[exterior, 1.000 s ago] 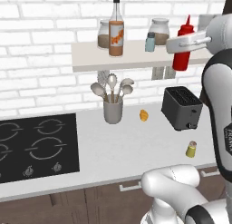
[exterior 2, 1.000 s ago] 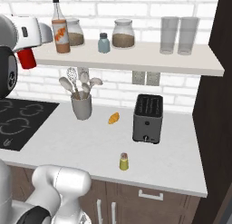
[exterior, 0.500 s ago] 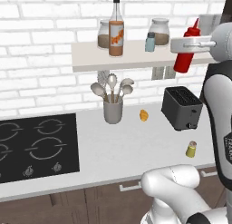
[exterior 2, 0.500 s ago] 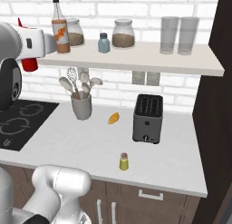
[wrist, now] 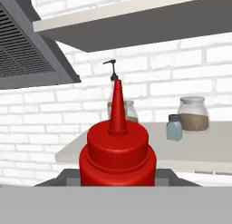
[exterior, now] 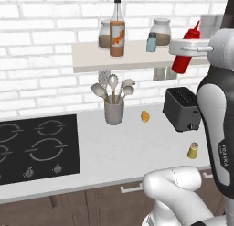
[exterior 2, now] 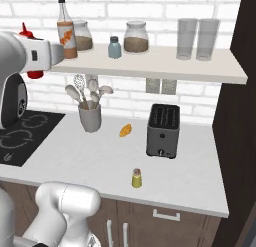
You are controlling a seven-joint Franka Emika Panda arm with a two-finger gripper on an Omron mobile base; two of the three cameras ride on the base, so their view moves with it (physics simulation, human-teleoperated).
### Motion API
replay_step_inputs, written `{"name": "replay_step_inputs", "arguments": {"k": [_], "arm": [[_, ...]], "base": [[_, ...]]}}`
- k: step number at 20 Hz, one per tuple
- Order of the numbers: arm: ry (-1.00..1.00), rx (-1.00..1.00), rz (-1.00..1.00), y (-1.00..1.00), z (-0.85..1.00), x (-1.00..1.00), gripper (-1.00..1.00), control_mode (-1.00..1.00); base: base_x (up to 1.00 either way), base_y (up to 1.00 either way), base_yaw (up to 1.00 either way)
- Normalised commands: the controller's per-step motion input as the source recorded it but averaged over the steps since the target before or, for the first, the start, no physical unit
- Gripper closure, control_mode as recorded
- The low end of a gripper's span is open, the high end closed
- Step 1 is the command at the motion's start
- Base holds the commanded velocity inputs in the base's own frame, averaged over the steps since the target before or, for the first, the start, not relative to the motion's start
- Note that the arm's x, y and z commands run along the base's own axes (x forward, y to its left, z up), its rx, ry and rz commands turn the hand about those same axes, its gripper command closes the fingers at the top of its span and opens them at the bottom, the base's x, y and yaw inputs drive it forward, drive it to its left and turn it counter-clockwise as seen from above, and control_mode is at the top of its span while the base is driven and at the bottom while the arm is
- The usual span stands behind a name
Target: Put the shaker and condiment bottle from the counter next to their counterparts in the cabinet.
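Now the gripper [exterior: 186, 50] pinches the condiment bottle [exterior: 184, 55] (nozzle up, so it can stand) level with the cabinet [exterior: 137, 60], right of the glass bottle [exterior: 117, 33].

Even, bright, shadowless-looking light is filling the rendered kitchen. No shadow is lying under the shelf [exterior: 137, 62] on the brick wall, and the shelf's underside is showing dark grey in the hand view. Nothing is glaring. Edges are looking slightly soft and pixelated; no lens bending is showing.
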Motion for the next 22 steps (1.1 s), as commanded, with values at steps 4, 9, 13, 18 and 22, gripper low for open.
{"name": "replay_step_inputs", "arguments": {"k": [4, 9, 13, 18, 22], "arm": [[0.0, 0.0, -0.03, 0.0, 0.0, 0.26, 1.0, -1.0], [0.0, 0.0, -0.06, 0.0, 0.0, 0.25, 1.0, -1.0], [0.0, 0.0, -0.08, 0.0, 0.0, 0.2, 1.0, -1.0], [0.0, 0.0, -0.07, 0.01, -0.02, 0.21, 1.0, -1.0], [0.0, 0.0, -0.06, 0.04, -0.11, 0.19, 1.0, -1.0]], "base": [[0.0, 0.0, 0.0], [0.0, 0.0, 0.0], [0.0, 0.0, 0.0], [0.0, 0.0, 0.0], [0.0, 0.0, 0.0]]}}
